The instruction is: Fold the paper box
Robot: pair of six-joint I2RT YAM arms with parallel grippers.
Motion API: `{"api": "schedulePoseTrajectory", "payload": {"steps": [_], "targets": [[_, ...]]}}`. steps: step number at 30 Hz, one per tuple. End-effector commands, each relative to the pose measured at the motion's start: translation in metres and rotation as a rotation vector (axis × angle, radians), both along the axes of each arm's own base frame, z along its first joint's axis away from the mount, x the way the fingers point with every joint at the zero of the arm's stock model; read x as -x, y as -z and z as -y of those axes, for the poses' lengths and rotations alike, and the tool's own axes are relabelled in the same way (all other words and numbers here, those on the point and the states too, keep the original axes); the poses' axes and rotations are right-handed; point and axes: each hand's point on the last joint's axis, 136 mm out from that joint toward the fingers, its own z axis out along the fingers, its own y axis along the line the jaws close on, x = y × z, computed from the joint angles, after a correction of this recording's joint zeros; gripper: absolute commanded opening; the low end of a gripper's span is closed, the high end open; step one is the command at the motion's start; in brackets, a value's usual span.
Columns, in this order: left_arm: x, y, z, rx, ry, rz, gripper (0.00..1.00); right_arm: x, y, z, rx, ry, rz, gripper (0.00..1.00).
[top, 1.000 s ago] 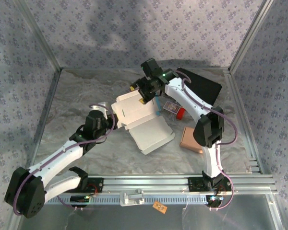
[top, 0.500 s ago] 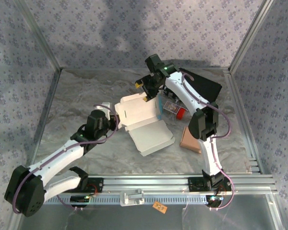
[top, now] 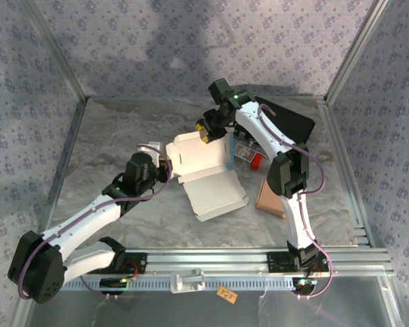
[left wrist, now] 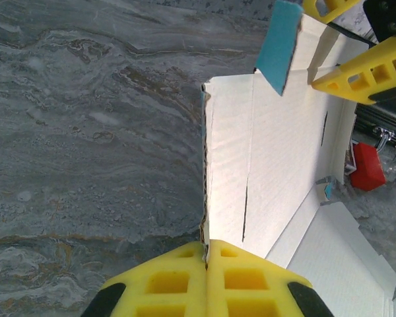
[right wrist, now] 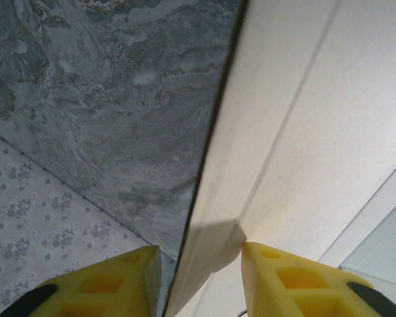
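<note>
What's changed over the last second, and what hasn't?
The right gripper moved lower and narrowed its jaws astride the paper box's rear panel edge, not yet clamped. The box slid slightly right. The left gripper stays shut on the box's left edge.

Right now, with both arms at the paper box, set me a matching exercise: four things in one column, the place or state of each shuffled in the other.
Things
1. left gripper
2. right gripper
3. red item
4. black sheet

Place or state
A. lies at the far right corner of the table
B. jaws apart, astride a flap of the paper box
C. shut on the box's edge
D. lies just right of the box

Pairs: 1-C, 2-B, 3-D, 4-A
</note>
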Motion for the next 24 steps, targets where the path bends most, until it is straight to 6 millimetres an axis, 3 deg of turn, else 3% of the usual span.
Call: {"api": "schedulePoseTrajectory", "payload": {"steps": [1,4,11,14,16,22,24], "targets": [[-0.005,-0.018,0.006,-0.001,0.013,0.046,0.00,0.005,-0.003,0.007,0.012,-0.003,-0.007,0.33],[-0.005,-0.017,0.005,-0.005,0.013,0.045,0.00,0.003,-0.007,0.011,0.016,0.006,0.011,0.31],[-0.005,-0.016,0.006,-0.008,0.016,0.038,0.00,-0.003,-0.012,0.013,0.016,0.020,0.069,0.15],[-0.005,-0.015,0.005,-0.006,0.009,0.035,0.00,-0.001,-0.012,0.012,0.019,0.020,0.087,0.02],[-0.006,-0.014,0.003,-0.005,-0.004,0.026,0.00,0.000,-0.010,0.008,0.009,0.026,0.100,0.00],[-0.002,-0.024,-0.025,0.147,-0.166,-0.100,0.31,-0.001,-0.004,-0.005,-0.028,0.100,0.227,0.00],[0.005,-0.028,-0.041,0.257,-0.270,-0.202,0.35,-0.004,-0.005,-0.008,-0.045,0.144,0.298,0.00]]}}
